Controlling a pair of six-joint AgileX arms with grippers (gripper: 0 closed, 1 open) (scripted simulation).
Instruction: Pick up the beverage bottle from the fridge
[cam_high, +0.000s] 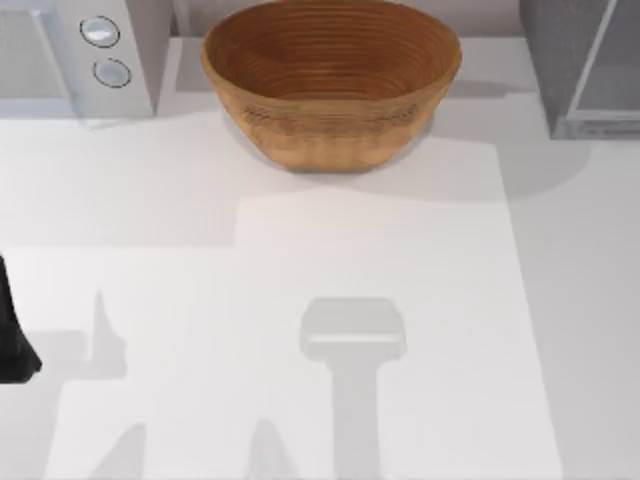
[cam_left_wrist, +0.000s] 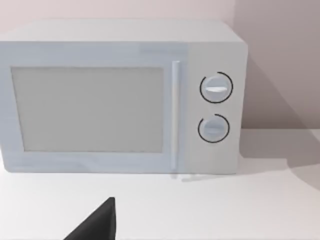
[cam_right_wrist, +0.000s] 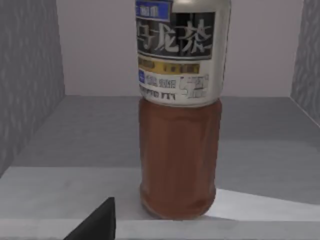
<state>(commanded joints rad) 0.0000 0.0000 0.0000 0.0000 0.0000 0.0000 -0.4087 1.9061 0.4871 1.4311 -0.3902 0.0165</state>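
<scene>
Woven bowl (cam_high: 331, 80) beside white microwave (cam_high: 75, 55)

- The beverage bottle (cam_right_wrist: 179, 125) is cut off at the right wrist view's upper edge, so its cap is out of sight.
- The fridge (cam_high: 590, 65), at the desk's far right corner, is cropped by the top view's edge; its inside is hidden there.
- The white appliance (cam_high: 75, 55), at the far left corner, is cropped too.
- The left tool (cam_left_wrist: 95, 225) shows as one dark finger tip.
- So does the right tool (cam_right_wrist: 95, 222).

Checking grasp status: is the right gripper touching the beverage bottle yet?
Apart. In the right wrist view, the beverage bottle stands upright on the fridge floor, with floor showing between it and the dark finger.
</scene>
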